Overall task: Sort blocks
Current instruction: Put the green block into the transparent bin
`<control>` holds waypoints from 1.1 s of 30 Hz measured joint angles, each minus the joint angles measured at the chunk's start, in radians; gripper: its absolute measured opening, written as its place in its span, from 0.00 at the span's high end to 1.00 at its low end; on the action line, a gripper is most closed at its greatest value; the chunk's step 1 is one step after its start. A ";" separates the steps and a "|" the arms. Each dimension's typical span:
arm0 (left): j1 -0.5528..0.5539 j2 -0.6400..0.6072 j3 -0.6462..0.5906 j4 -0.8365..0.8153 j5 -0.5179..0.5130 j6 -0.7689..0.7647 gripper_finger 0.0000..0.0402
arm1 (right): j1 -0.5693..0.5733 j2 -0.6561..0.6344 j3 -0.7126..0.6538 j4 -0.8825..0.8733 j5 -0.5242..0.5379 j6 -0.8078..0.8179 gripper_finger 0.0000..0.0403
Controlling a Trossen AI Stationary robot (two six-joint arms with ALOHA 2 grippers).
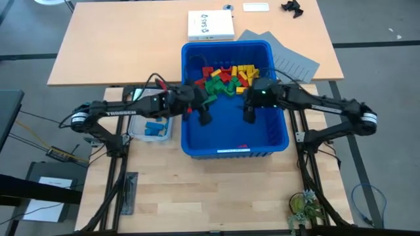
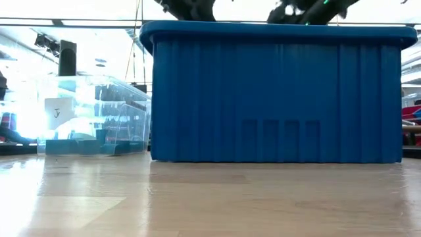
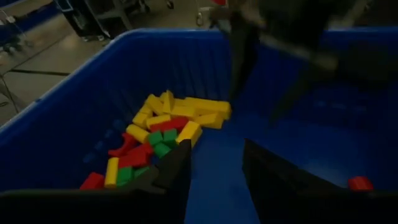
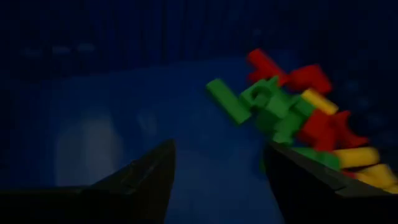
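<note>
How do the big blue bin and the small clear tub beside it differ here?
The blue bin is opaque and much larger; the clear tub is see-through and small. The bin holds red, yellow and green blocks; the tub holds only blue blocks. Both hands are in the bin, none in the tub. Both sit on the table.

You have a pale wooden bench (image 1: 216, 190) in front, with a second light wooden table (image 1: 131, 46) behind it on a grey floor (image 1: 33, 33). Bright daylight floods the room behind in the low view.

Red, yellow, green blocks (image 1: 226, 77); blue bin (image 1: 279, 134)
</note>
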 joint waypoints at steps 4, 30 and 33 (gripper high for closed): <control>0.041 0.010 -0.002 0.018 0.027 0.004 0.62 | -0.025 0.128 0.036 0.031 -0.047 -0.007 0.42; 0.089 0.023 -0.001 -0.023 0.023 0.030 0.62 | -0.376 0.533 0.210 0.104 -0.173 -0.004 0.43; 0.089 0.024 -0.001 -0.019 0.024 0.029 0.62 | -0.382 0.537 0.210 0.119 -0.251 0.004 0.43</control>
